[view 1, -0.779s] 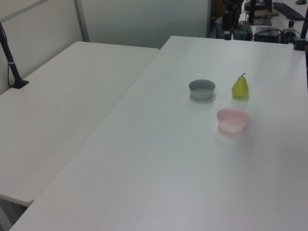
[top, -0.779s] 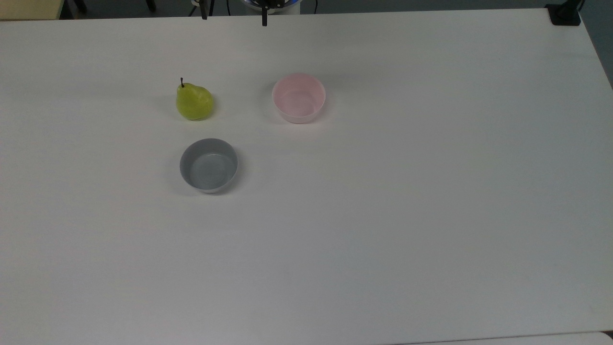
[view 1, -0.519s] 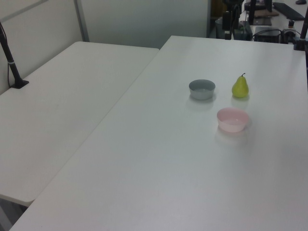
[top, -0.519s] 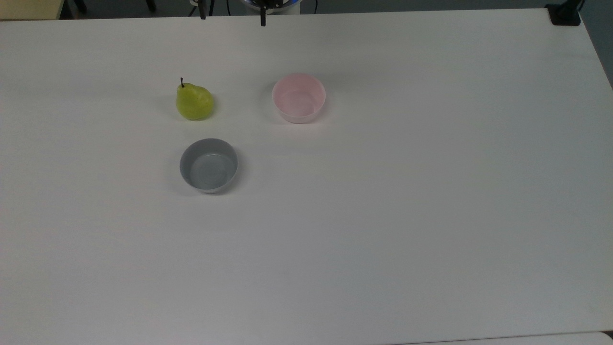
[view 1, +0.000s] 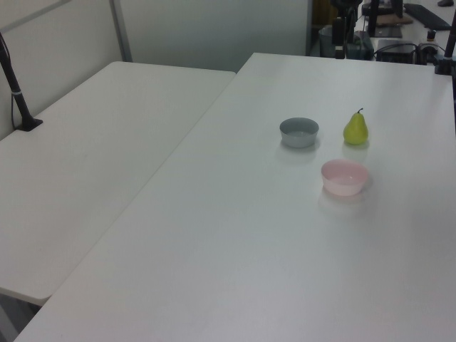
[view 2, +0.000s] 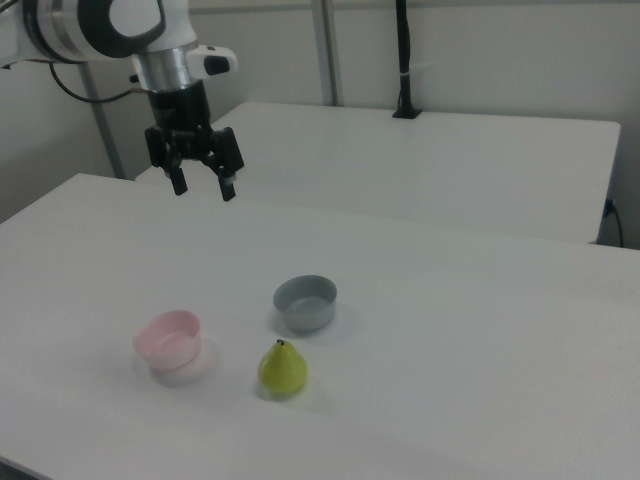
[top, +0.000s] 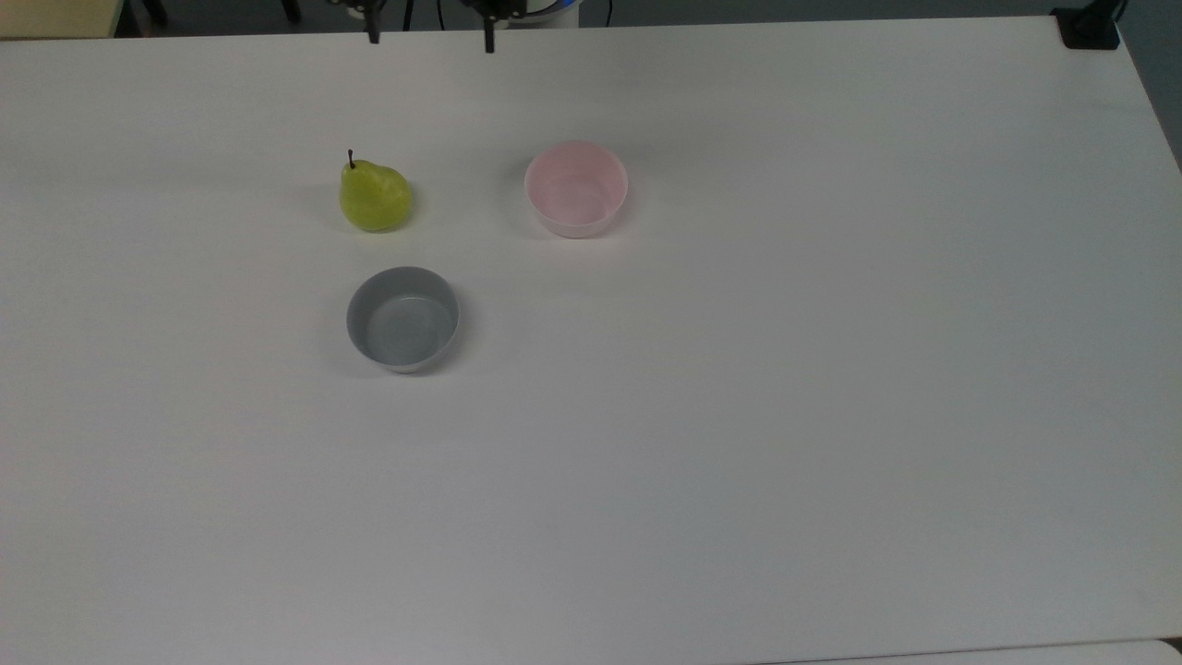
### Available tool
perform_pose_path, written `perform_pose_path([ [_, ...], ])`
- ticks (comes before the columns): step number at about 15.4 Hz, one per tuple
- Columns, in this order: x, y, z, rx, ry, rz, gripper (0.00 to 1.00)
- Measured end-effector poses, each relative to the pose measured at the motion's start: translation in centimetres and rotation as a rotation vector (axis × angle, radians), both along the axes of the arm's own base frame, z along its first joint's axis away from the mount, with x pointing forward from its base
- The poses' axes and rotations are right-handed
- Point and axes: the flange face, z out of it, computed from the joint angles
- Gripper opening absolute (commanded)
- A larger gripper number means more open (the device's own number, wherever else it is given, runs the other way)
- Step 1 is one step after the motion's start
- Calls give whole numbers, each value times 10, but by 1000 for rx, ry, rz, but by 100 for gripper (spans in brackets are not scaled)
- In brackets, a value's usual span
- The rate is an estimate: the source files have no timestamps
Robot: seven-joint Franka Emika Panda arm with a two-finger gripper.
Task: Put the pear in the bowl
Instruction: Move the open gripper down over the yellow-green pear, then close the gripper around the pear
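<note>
Gripper (view 2: 203,187) high above table (view 2: 450,330), fingers spread, holding nothing; pear (view 2: 283,368) upright apart from pink bowl (view 2: 169,340) and grey bowl (view 2: 306,302).

On the table (top: 831,369) the pear (top: 375,196) stands upright at the top view's left of the bowl (top: 576,188), well apart from it. A second bowl (top: 403,319) sits nearer the top view's bottom edge, just below the pear, apart from both. My gripper (view 2: 203,185) hangs above the table, fingers spread, up and to the right view's left of the pear and the second bowl, touching nothing. A second table (view 1: 92,157) lies alongside, at the left view's left.
</note>
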Motion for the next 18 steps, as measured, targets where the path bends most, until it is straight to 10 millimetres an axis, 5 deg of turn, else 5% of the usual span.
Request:
perform_pose_path([
  [5,-8,-49,-29,23,76,144,100],
  [10,-17,-88,-103,46,109,204,100],
  [18,-29,-98,-206,44,98,233,100],
])
